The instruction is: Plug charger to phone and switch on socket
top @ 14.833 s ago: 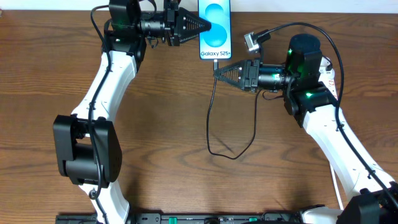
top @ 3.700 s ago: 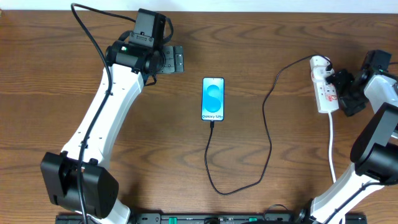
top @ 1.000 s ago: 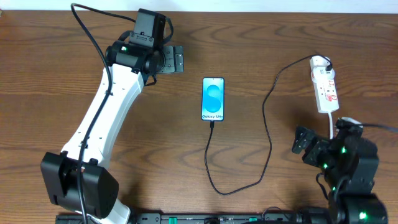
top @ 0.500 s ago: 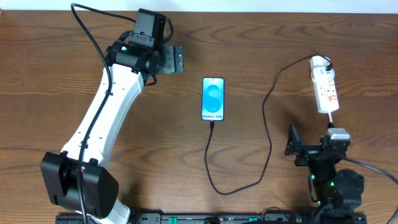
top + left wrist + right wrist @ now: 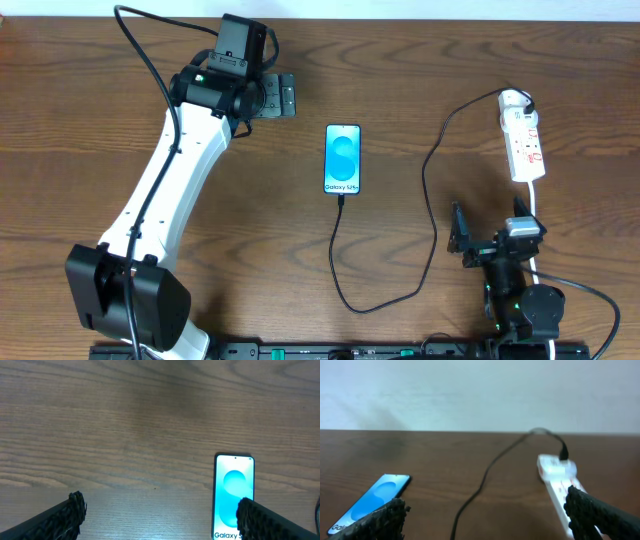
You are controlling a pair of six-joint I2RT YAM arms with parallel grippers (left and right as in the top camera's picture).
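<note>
Black pincers, count two. Left pincer (image 5: 161, 506): jaws spread wide, nothing held, hanging over bare bench (image 5: 100, 100) just up-left of the phone. Right pincer (image 5: 486, 502): also spread wide and empty, low at the near right of the bench, facing phone and socket.

One phone (image 5: 342, 160): flat, screen up and lit, mid-bench.

One charger (image 5: 432, 200): black cable, tip meets the phone's near short edge, loops toward the near side, then climbs right to the far end of the socket.

One socket (image 5: 524, 145): white strip, far right, apart from both pincers. Its white cord (image 5: 533, 198) trails down toward the right arm. Switch position: cannot tell.
</note>
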